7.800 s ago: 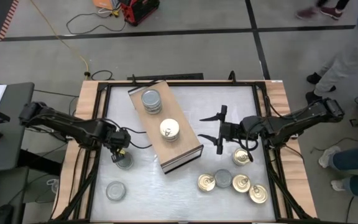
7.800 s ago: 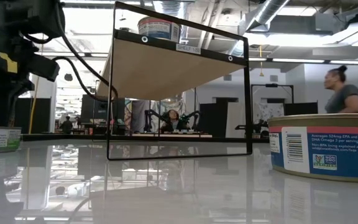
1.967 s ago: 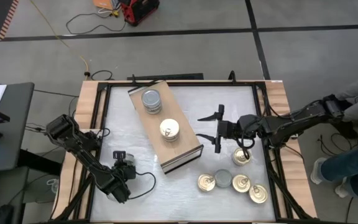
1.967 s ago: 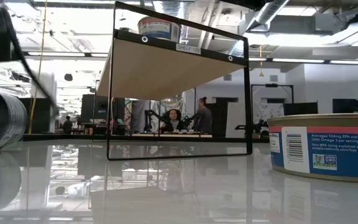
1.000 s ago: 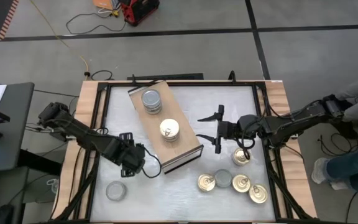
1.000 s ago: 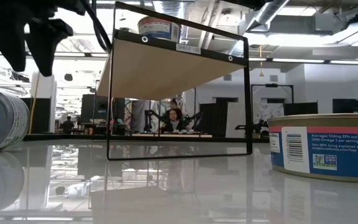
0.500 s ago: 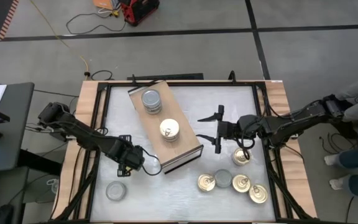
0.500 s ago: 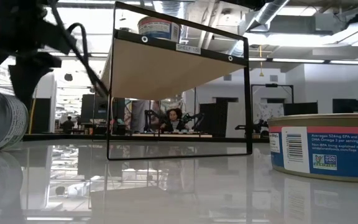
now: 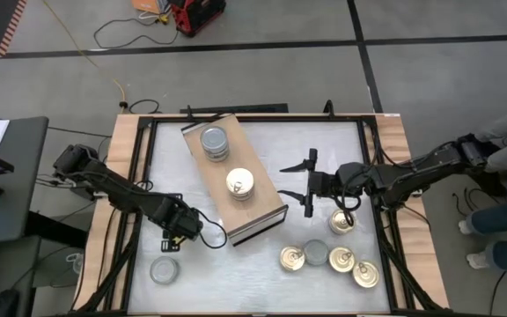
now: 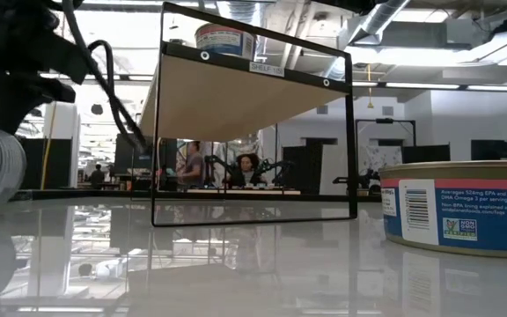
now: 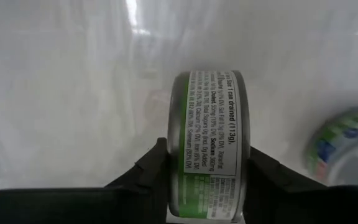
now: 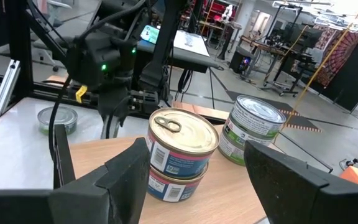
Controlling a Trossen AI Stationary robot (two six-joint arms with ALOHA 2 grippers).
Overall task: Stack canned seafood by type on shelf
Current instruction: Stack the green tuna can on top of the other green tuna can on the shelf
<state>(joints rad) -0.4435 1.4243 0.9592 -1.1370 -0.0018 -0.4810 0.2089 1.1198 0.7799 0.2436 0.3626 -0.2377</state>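
The light-wood shelf (image 9: 258,210) lies slantwise mid-table. On it stand a stack of silver-topped tins (image 9: 214,143) and a stack of gold-topped tins (image 9: 240,183); both stacks also show in the right wrist view (image 12: 182,152). My left gripper (image 9: 179,231) is left of the shelf's near end, shut on a green-labelled tin (image 11: 209,149). Another silver-topped tin (image 9: 164,269) rests flat on the table near it. My right gripper (image 9: 290,180) waits open and empty right of the shelf. Several more tins (image 9: 328,255) sit at the near right. My left gripper pinches the green-labelled tin between its two fingers (image 11: 157,171), one on each flat end. The tin stands on edge in the hold, its curved labelled wall (image 11: 213,124) facing the wrist camera. Whether it is clear of the tabletop, I cannot tell.
The table's wooden frame (image 9: 126,158) and dark rails run along both sides. Bare white tabletop lies between the shelf and the loose tins. A large tin (image 10: 465,207) stands close to the low camera. A person stands beyond the table's right edge (image 9: 500,238).
My left gripper has shifted a little toward the table's near edge, still shut on the tin.
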